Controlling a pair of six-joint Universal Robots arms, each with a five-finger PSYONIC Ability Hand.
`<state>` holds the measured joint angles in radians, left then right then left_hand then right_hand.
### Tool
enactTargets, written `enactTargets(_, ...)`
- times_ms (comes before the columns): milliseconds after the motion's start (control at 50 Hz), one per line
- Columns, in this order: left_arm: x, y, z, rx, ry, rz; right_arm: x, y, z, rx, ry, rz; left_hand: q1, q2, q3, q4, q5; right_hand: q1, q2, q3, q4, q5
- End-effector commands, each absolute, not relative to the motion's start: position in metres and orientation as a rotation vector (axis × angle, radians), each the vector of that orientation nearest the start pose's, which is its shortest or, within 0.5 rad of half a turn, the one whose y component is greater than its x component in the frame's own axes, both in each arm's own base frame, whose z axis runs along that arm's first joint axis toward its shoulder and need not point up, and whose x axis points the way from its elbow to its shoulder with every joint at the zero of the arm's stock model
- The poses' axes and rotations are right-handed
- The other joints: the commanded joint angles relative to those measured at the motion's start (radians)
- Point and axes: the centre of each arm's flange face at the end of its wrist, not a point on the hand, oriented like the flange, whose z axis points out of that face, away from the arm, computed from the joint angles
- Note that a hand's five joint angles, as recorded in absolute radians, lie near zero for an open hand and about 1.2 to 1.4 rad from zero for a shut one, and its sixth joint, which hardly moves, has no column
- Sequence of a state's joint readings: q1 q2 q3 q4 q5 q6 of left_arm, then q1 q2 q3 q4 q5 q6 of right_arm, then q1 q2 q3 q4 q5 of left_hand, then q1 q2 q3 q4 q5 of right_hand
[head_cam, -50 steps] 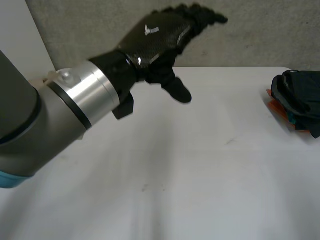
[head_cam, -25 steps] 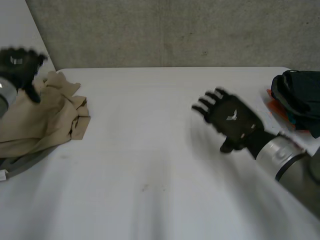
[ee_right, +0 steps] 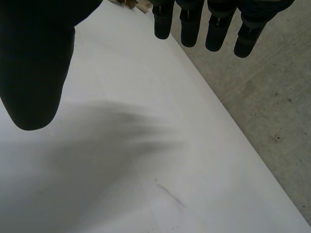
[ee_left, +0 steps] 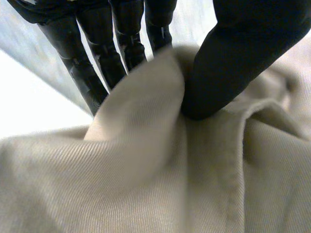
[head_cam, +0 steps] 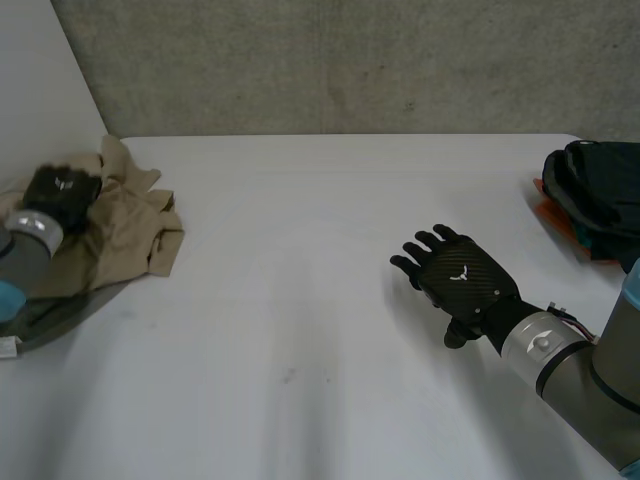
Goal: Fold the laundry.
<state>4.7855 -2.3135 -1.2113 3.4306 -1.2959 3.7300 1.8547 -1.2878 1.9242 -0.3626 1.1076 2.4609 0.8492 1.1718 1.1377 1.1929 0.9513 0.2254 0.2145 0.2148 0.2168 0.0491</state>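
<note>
A crumpled beige garment (head_cam: pixel 130 230) lies at the table's left edge. My left hand (head_cam: pixel 62 195) rests on its upper part. In the left wrist view the fingers (ee_left: pixel 92 63) and the thumb (ee_left: pixel 238 53) pinch a raised fold of the beige cloth (ee_left: pixel 146 184) between them. My right hand (head_cam: pixel 465 285) hovers palm down over the bare white table (head_cam: pixel 300 330) right of the middle, fingers straight and spread. In its own wrist view the right hand (ee_right: pixel 34 58) holds nothing, with plain tabletop (ee_right: pixel 146 145) under it.
A pile of dark clothes (head_cam: pixel 600 195) sits at the table's right edge on something orange (head_cam: pixel 555 218). A grey cloth (head_cam: pixel 50 315) pokes out from under the beige garment. A concrete wall (head_cam: pixel 350 60) runs behind the table.
The left arm swung from above the table's middle out to the left and came down on the beige garment, closing on a fold. The right hand came in and settled lower over the table.
</note>
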Motion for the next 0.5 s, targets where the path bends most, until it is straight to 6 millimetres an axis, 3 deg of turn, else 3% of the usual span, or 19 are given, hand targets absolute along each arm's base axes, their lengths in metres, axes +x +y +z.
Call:
enactTargets(20, -0.191, -0.403, 0.256, 0.725, 1.943, -2.378, 0.247, -0.238, 0.156, -1.451, 1.882, -1.870, 0.547, 0.224, 0.259, 0.203, 0.270, -0.051, -0.040, -0.040, -0.042, -0.049)
enactTargets(80, -0.221, -0.378, 0.283, 0.732, 1.957, -2.533, 0.244, -0.241, 0.158, -1.441, 1.900, -1.889, 0.547, 0.224, 0.259, 0.203, 0.270, -0.051, -0.040, -0.040, -0.042, -0.049)
enactTargets(100, -0.240, -0.360, 0.294, 0.745, 1.989, -2.620, 0.243, -0.242, 0.158, -1.438, 1.907, -1.891, 0.547, 0.224, 0.259, 0.203, 0.270, -0.051, -0.040, -0.040, -0.042, -0.049)
enactTargets(160, -0.264, -0.337, 0.301, 0.773, 2.055, -2.715, 0.241, -0.244, 0.158, -1.426, 1.935, -1.906, 0.547, 0.224, 0.259, 0.203, 0.270, -0.051, -0.040, -0.040, -0.042, -0.049)
enactTargets(240, -0.306, -0.308, 0.288, 0.875, 2.203, -2.768, 0.239, -0.246, 0.159, -1.415, 1.961, -1.922, 0.547, 0.224, 0.259, 0.203, 0.270, -0.051, -0.040, -0.040, -0.042, -0.049)
enactTargets(260, -0.326, -0.296, 0.273, 0.941, 2.279, -2.747, 0.239, -0.246, 0.159, -1.414, 1.964, -1.923, 0.547, 0.224, 0.259, 0.203, 0.270, -0.051, -0.040, -0.040, -0.042, -0.049)
enactTargets(320, -0.355, -0.275, 0.244, 1.073, 2.387, -2.678, 0.237, -0.248, 0.160, -1.403, 1.973, -1.929, 0.547, 0.224, 0.259, 0.203, 0.270, -0.051, -0.040, -0.040, -0.042, -0.049)
enactTargets(400, -0.372, -0.264, 0.227, 1.141, 2.421, -2.645, 0.235, -0.250, 0.160, -1.354, 1.995, -1.920, 0.547, 0.224, 0.259, 0.203, 0.270, -0.051, -0.040, -0.040, -0.042, -0.049)
enactTargets(420, -0.371, -0.266, 0.227, 1.128, 2.421, -2.641, 0.234, -0.251, 0.160, -1.335, 2.002, -1.916, 0.475, 0.152, 0.186, 0.131, 0.198, -0.051, -0.040, -0.040, -0.042, -0.049)
enactTargets(440, -0.369, -0.268, 0.228, 1.107, 2.415, -2.641, 0.234, -0.251, 0.160, -1.328, 2.002, -1.913, 0.146, -0.177, -0.143, -0.198, -0.131, -0.051, -0.040, -0.040, -0.042, -0.049)
enactTargets(460, -0.363, -0.274, 0.230, 1.042, 2.398, -2.628, 0.234, -0.251, 0.160, -1.321, 2.005, -1.911, -0.424, -0.747, -0.713, -0.768, -0.701, -0.051, -0.040, -0.040, -0.042, -0.049)
enactTargets(500, -0.352, -0.284, 0.232, 0.952, 2.367, -2.604, 0.234, -0.252, 0.160, -1.308, 2.007, -1.912, -0.565, -0.888, -0.854, -0.909, -0.842, -0.051, -0.040, -0.040, -0.042, -0.049)
